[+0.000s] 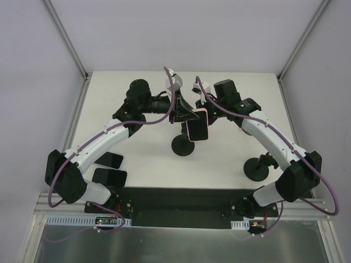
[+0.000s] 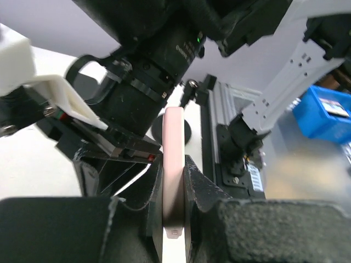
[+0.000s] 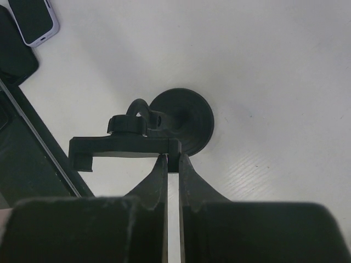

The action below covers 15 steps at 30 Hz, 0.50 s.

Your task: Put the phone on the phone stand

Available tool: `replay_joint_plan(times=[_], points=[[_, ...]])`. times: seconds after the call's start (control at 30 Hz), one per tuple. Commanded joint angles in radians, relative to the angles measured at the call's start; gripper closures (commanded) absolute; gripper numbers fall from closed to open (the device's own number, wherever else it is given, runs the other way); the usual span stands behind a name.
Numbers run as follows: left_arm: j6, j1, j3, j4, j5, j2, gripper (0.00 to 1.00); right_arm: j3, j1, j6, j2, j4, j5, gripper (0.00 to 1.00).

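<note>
A phone in a pink case point(image 1: 197, 130) hangs above the table's middle, over the round black base of a phone stand point(image 1: 182, 147). My left gripper point(image 1: 180, 113) is shut on the phone; in the left wrist view the phone point(image 2: 174, 159) stands edge-on, pinched between both black fingers point(image 2: 205, 192). My right gripper point(image 1: 202, 107) is shut on the stand's clamp arm; in the right wrist view its fingertips point(image 3: 162, 167) pinch the right end of the cradle bar point(image 3: 126, 145), with the stand's suction base point(image 3: 186, 118) behind it.
A second black stand point(image 1: 256, 169) sits at the right, near the right arm. Two other phones point(image 1: 111, 160) point(image 1: 108, 178) lie at the near left; they also show in the right wrist view point(image 3: 34, 19). A blue bin point(image 2: 323, 112) stands off the table.
</note>
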Motion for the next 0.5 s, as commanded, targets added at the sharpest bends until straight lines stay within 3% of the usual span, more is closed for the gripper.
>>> replay_joint_plan(times=[0.0, 0.3, 0.47], points=[[0.042, -0.004, 0.125, 0.076, 0.266, 0.072, 1.00, 0.003, -0.003, -0.007, -0.032, 0.047, -0.083, 0.99], [0.160, 0.008, 0.079, 0.113, 0.277, 0.115, 1.00, 0.003, -0.003, 0.008, -0.015, 0.057, -0.132, 0.99], [0.144, 0.010, -0.031, 0.272, 0.186, 0.096, 1.00, 0.006, -0.006, 0.022, 0.000, 0.070, -0.137, 0.99]])
